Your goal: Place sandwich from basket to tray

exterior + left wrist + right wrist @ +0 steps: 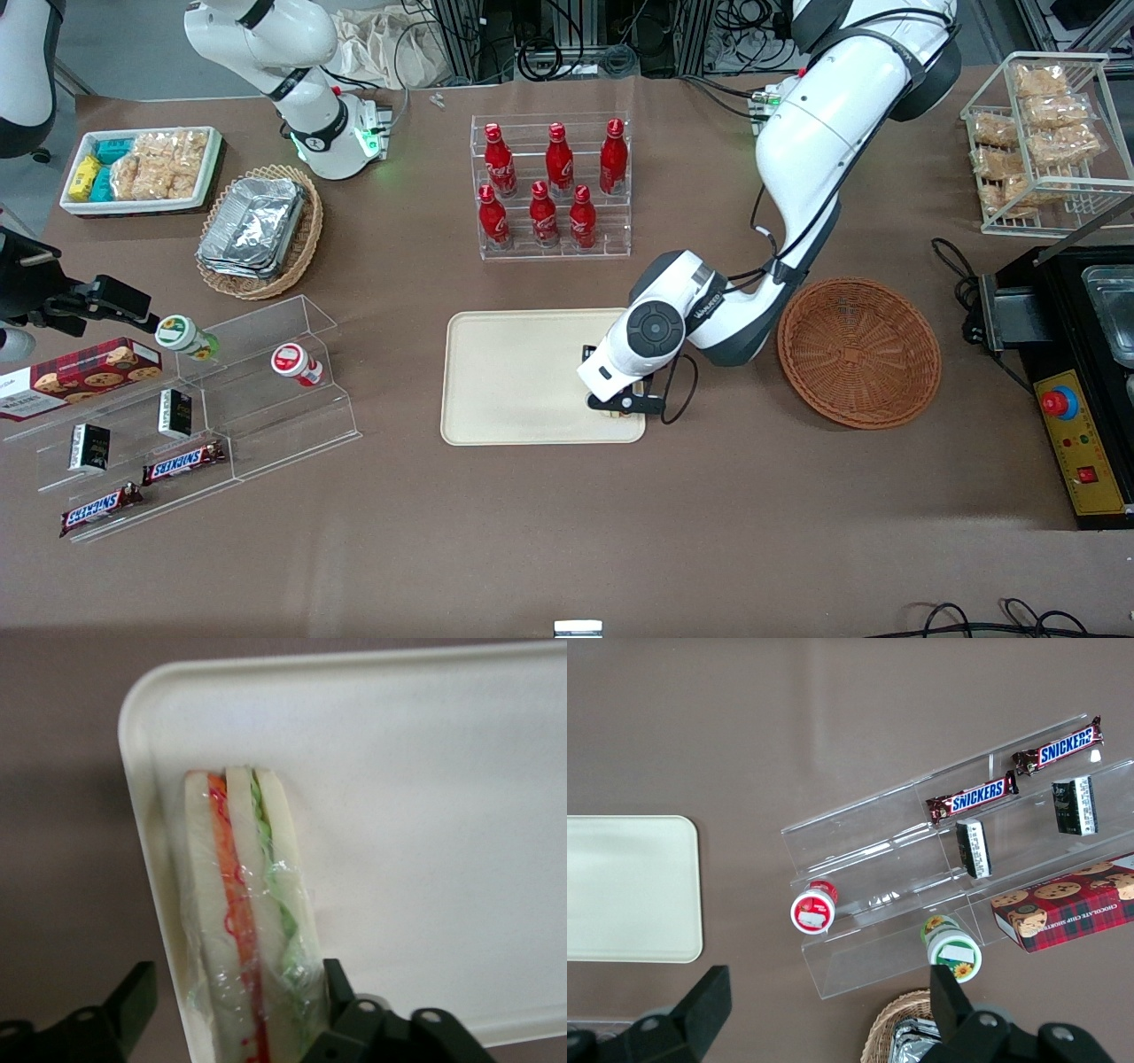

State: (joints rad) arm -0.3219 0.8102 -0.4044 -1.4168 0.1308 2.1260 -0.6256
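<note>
A: How far along is the job?

B: Most of the way, by the look of it. The basket (859, 352) sits empty near the working arm's end of the table, and the sandwich (248, 921) is already over on the tray (514, 372).

A: Actually resting on it?

B: It seems so. In the left wrist view the wrapped wedge lies along the tray's rim, close to a rounded corner, with its orange and green layers facing the camera. Whether its full weight is on the tray is hard to say from this angle.

A: And the gripper?

B: The gripper (239, 1014) is low over that same tray corner, the one nearest the basket and the front camera. Its fingers are spread. One finger (133, 997) stands clearly apart from the bread, with bare table showing between them. The other sits right against the green side of the wedge, touching or very nearly.

A: So it isn't pinching the sandwich?

B: No, the gap on one side rules out a squeeze. The sandwich looks let go.

A: What is left, then?

B: Probably just lifting the arm straight up without dragging the wrapper, since one finger is so close. The transfer itself appears done.
</note>
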